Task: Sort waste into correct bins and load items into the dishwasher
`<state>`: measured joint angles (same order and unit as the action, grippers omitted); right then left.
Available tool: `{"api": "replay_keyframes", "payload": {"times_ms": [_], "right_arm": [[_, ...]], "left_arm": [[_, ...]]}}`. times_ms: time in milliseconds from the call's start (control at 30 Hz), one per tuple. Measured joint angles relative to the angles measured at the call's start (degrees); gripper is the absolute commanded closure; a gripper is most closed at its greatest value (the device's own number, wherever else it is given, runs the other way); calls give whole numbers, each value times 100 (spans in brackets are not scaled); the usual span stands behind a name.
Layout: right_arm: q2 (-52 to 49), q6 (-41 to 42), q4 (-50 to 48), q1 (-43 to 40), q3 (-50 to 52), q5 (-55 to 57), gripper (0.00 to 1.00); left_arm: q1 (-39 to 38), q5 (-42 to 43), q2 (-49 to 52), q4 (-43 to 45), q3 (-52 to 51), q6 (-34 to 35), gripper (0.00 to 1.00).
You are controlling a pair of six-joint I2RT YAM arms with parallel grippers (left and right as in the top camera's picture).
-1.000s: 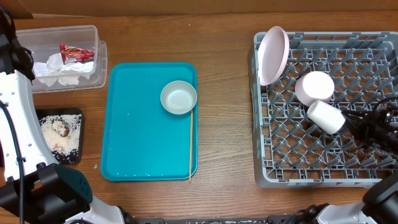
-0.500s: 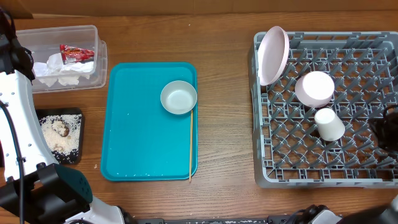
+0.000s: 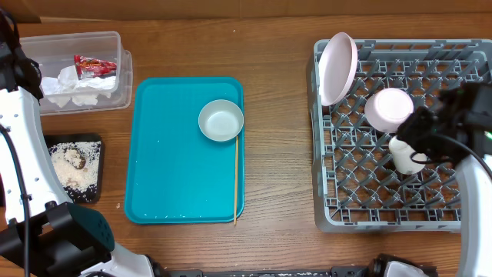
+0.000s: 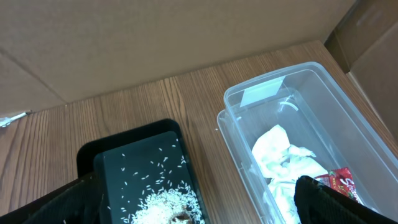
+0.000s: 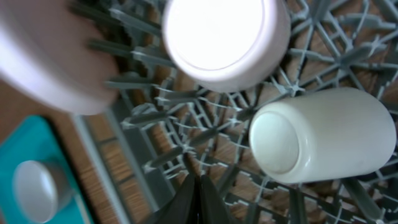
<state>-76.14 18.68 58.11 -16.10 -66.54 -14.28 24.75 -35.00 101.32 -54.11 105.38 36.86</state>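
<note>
The grey dishwasher rack point(image 3: 361, 200) holds the upright pale pink plate point(image 3: 338, 68), an upturned white bowl point(image 3: 388, 109) and the white cup point(image 3: 406, 159). In the right wrist view the cup point(image 5: 323, 134) lies on its side below the white bowl point(image 5: 224, 37). My right gripper point(image 3: 425, 131) hovers over the rack beside the cup, shut and empty point(image 5: 198, 186). The grey-white bowl point(image 3: 221, 121) sits on the teal tray point(image 3: 173, 177). The clear tub point(image 4: 348, 143) holds the napkin point(image 4: 283, 155) and red wrapper point(image 4: 341, 183). Rice point(image 4: 165, 202) lies in the black tray point(image 4: 118, 155). My left gripper point(image 4: 199, 208) hangs open above both bins.
A thin wooden chopstick point(image 3: 236, 177) lies along the teal tray's right side. The left arm's white body point(image 3: 23, 146) stands along the table's left edge. A cardboard wall point(image 4: 155, 37) rises behind the bins.
The right gripper let go of the cup, pulled off to the right, then swung back over the rack with its jaws shut. The cup settled slightly lower in the rack.
</note>
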Motion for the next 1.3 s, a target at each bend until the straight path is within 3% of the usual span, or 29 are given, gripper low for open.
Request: {"api": "replay_keyframes", "payload": {"times_ms": [333,600,1067,1300], "right_arm": [[-1217,345,76,157,0,970,96],[-1211,581,90,199,-44,1287,96],[-1027,1233,1043,186,-590,2520,96],[-1025,1270,870,195,-590,2396,96]], "left_arm": [[0,0,0,0,0,0,0],[0,0,0,0,0,0,0],[0,0,0,0,0,0,0],[0,0,0,0,0,0,0]]}}
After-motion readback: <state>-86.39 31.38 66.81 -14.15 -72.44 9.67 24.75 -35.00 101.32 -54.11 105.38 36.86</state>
